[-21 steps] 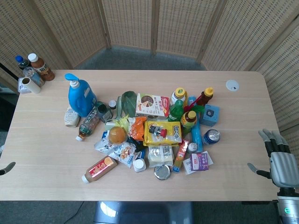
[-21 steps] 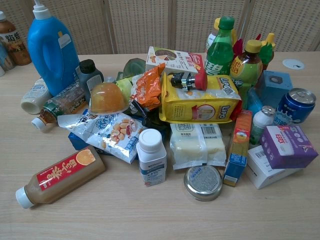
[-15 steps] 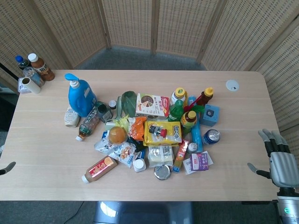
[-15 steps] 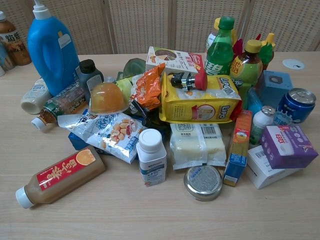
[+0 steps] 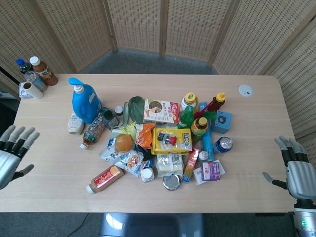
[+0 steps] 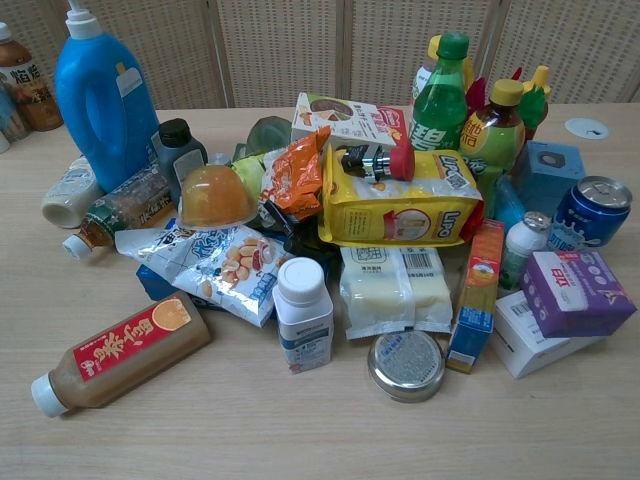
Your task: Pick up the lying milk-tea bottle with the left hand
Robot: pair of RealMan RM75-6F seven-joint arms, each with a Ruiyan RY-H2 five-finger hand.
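Observation:
The milk-tea bottle point(image 5: 105, 178) lies on its side at the front left of the pile: tan drink, red label, white cap toward the table's front-left. In the chest view the milk-tea bottle point(image 6: 118, 352) is close and unobstructed. My left hand point(image 5: 12, 154) hovers at the table's left edge, fingers spread, holding nothing, well left of the bottle. My right hand point(image 5: 296, 171) is at the far right edge, fingers apart and empty. Neither hand shows in the chest view.
A crowded pile fills the table's middle: blue detergent jug point(image 5: 86, 102), snack bags point(image 6: 215, 264), a white pill bottle point(image 6: 303, 313), yellow bag point(image 5: 171, 140), a tin lid point(image 6: 405, 364), drink bottles and cans. More bottles point(image 5: 34, 71) stand at the back-left corner.
My left hand has come up into the head view at the left edge, fingers spread; before only a fingertip showed. The right hand and the objects are unchanged.

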